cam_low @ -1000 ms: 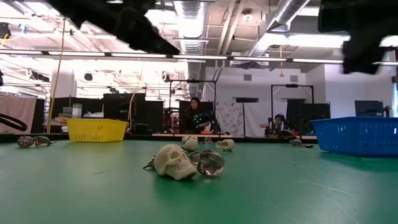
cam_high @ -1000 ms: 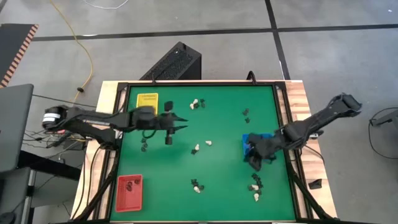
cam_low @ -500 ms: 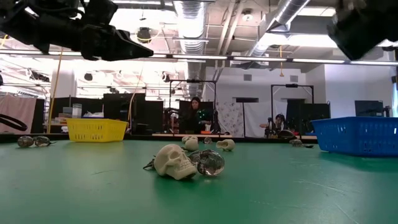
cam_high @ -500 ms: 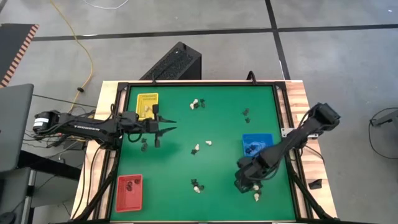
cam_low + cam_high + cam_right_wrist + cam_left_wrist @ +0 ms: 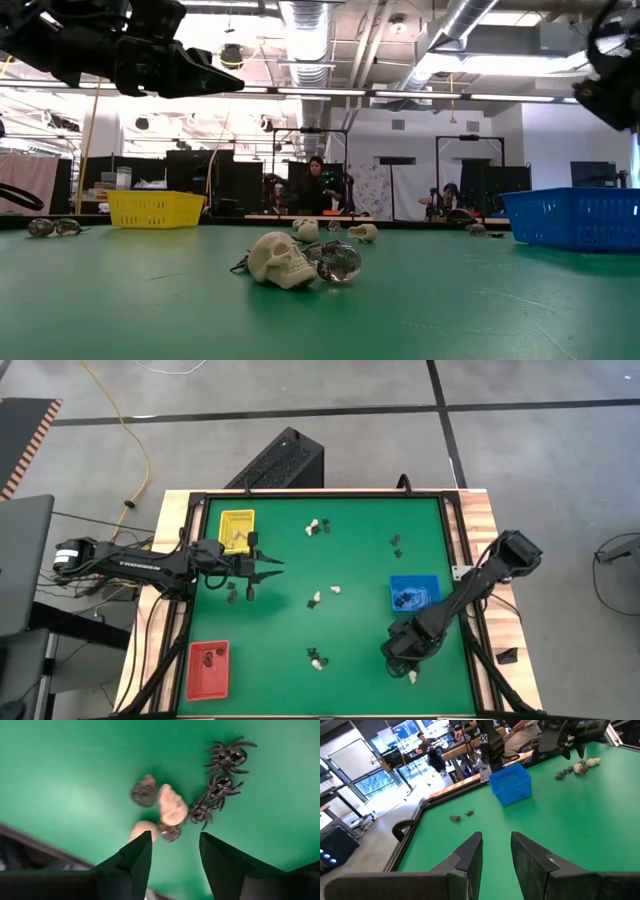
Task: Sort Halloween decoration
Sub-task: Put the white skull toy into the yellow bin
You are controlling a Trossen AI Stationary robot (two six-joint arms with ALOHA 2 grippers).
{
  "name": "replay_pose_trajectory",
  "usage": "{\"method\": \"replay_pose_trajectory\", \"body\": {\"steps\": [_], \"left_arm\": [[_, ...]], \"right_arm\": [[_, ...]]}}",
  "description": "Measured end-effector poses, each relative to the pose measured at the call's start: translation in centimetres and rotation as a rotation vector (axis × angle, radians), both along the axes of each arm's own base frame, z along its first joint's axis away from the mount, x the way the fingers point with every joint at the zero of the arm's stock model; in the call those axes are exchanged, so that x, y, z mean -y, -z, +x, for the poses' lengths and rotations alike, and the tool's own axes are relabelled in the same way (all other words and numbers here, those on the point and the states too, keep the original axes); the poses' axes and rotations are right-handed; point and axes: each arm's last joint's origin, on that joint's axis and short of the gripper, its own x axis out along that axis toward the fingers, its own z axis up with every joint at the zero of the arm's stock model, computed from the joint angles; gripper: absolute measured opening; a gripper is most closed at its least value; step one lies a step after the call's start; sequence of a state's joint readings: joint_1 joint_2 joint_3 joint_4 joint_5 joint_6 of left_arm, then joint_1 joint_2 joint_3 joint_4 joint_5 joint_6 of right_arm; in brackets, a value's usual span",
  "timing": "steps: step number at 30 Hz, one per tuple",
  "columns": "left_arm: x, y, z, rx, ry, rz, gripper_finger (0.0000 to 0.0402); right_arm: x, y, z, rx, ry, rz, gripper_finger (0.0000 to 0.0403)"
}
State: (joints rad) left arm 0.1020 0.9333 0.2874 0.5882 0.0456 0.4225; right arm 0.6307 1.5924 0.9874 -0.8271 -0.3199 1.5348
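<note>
Under the right gripper, its jaws spread, the cream skull was judged light, rigid, probably slippery, best pinched across its sides; the left gripper, jaws parted and empty, hovered near the yellow tray.

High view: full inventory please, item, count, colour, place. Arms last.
yellow tray: 1, yellow, far left of the mat, cream pieces inside
red tray: 1, red, near left corner, dark pieces inside
blue tray: 1, blue, right side, dark pieces inside
trinkets: small cream and black pieces in several loose clusters on the mat; exact count unclear
black spiders: 3, black, beside cream pieces under the right gripper
green mat: 1, covers the table top
left gripper: open, empty, just right of the yellow tray
right gripper: open, empty, over the near right cluster
</note>
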Motion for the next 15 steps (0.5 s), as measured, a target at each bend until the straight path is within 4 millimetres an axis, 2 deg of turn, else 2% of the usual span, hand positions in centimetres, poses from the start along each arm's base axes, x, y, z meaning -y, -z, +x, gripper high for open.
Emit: {"method": "replay_pose_trajectory", "body": {"steps": [10, 15], "left_arm": [[0.0, -0.1, 0.0, 0.010, -0.003, 0.001, 0.0092], [0.0, -0.1, 0.0, 0.009, -0.005, 0.001, 0.0092]], "right_arm": [[-1.0, 2.6, 0.6, -0.003, -0.089, -0.022, 0.0197], [-0.9, 2.6, 0.7, 0.012, -0.085, -0.046, 0.0191]]}}
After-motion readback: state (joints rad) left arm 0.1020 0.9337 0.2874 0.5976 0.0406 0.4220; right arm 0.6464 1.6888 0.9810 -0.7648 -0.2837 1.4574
